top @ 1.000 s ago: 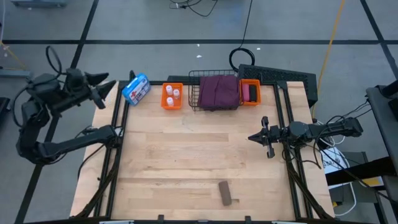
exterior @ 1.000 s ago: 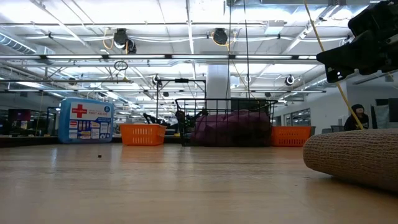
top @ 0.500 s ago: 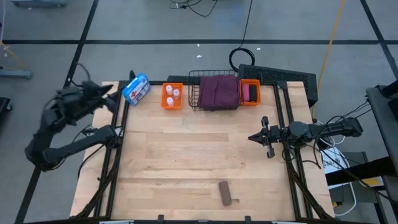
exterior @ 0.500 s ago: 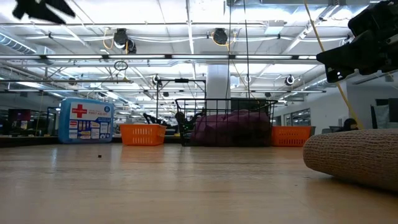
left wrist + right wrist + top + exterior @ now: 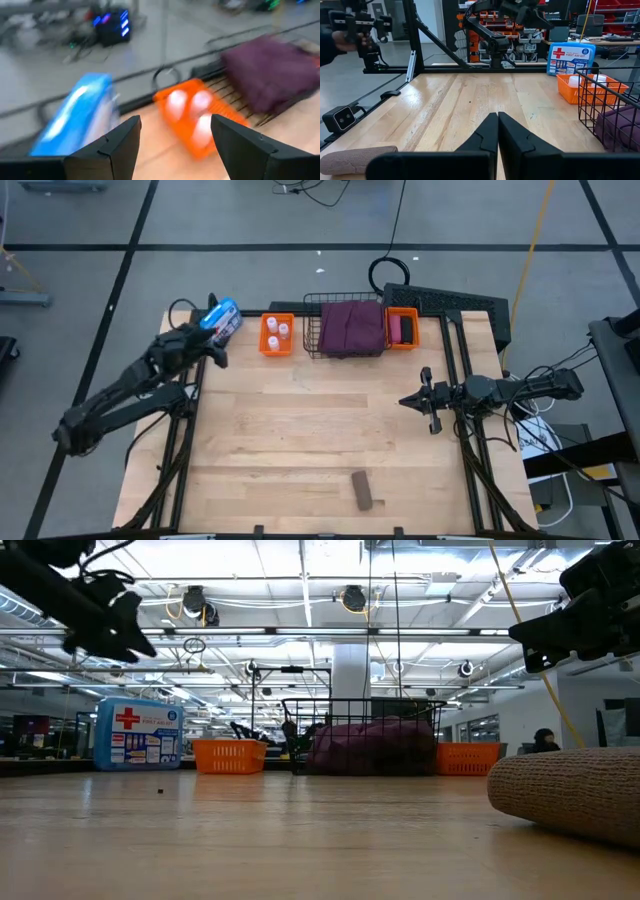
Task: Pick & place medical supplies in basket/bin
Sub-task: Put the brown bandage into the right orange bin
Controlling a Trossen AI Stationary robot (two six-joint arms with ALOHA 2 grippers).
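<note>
- Nearest, a brown roll [image 5: 363, 490] lies alone on the worktop [image 5: 300, 440] close to the near edge, well apart from both hands. It looks like one supply still out. Being round, it may well roll off that edge if a hand nudges it rather than closing squarely on it.
- At mid-depth on the right, the right hand [image 5: 422, 401] hangs over the worktop's right side with its fingers pressed together. A hand reaching for the roll like this would push it, not grip it; the fingers would need to part first.
- Farther back on the left, the left hand [image 5: 212, 352] hovers over the far left corner, fingers apart and holding nothing. It is just beside a blue pouch [image 5: 218, 322] and near the left orange bin [image 5: 277, 336], which holds three white vials [image 5: 277, 331]. A low or careless sweep here could likely knock the pouch off the worktop or tip the light bin and spill the vials.
- Along the far edge, the wire basket [image 5: 312, 330] holds a maroon cloth [image 5: 352, 326]. Touching its right side, the right orange bin [image 5: 402, 329] holds a pink roll [image 5: 394, 330] and a darker one.
- The right orange bin looks nearly full, so a dropped roll might bounce out.
</note>
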